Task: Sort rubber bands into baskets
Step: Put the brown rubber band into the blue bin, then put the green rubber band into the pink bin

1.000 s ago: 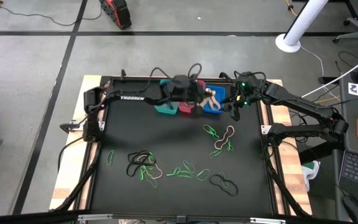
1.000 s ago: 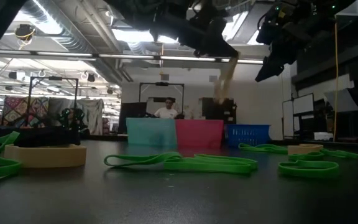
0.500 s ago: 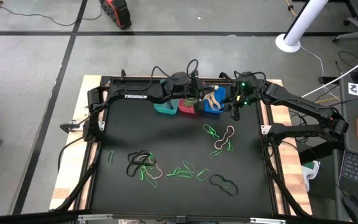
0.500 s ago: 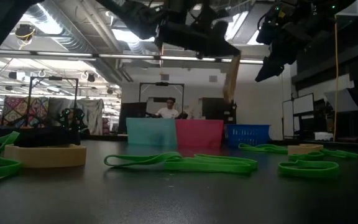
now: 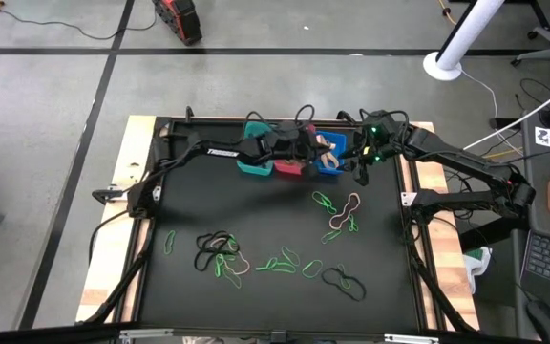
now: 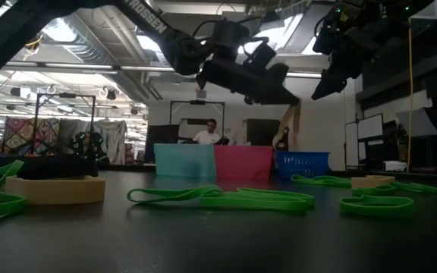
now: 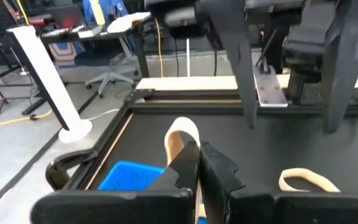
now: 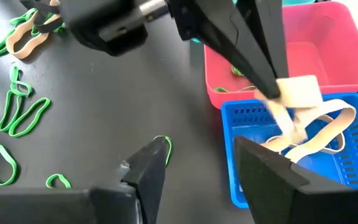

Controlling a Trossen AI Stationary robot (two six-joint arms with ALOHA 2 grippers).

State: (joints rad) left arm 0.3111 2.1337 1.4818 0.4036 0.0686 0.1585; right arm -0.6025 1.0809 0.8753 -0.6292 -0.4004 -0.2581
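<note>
My left gripper (image 5: 318, 148) is shut on a tan rubber band (image 8: 328, 118) right over the blue basket (image 5: 330, 164). The red basket (image 5: 289, 168) and the teal basket (image 5: 254, 164) stand beside the blue one in a row at the table's far edge. My right gripper (image 8: 204, 168) is open and empty, in the air just right of the blue basket (image 8: 353, 162). Green, tan and black bands (image 5: 337, 212) lie loose on the black mat. My left gripper pinches the tan band's upper end (image 8: 289, 93) between its two shut fingers (image 7: 188, 165), which slant down from the table's left. The band hangs slack below the fingers, and its lower loop (image 6: 290, 136) reaches down to the blue basket's rim (image 6: 302, 155).
A green band (image 8: 238, 71) lies in the red basket. Loose bands are scattered over the mat's middle and near half, with a black and green clump (image 5: 218, 250) near left. A tan band (image 7: 303, 180) lies on the mat in front of the blue basket. My right arm (image 5: 447, 158) stands close by.
My left gripper has gone down and a little toward the table's right edge, staying shut on the tan band. The band has come down with it from high above the baskets to the blue basket's rim.
</note>
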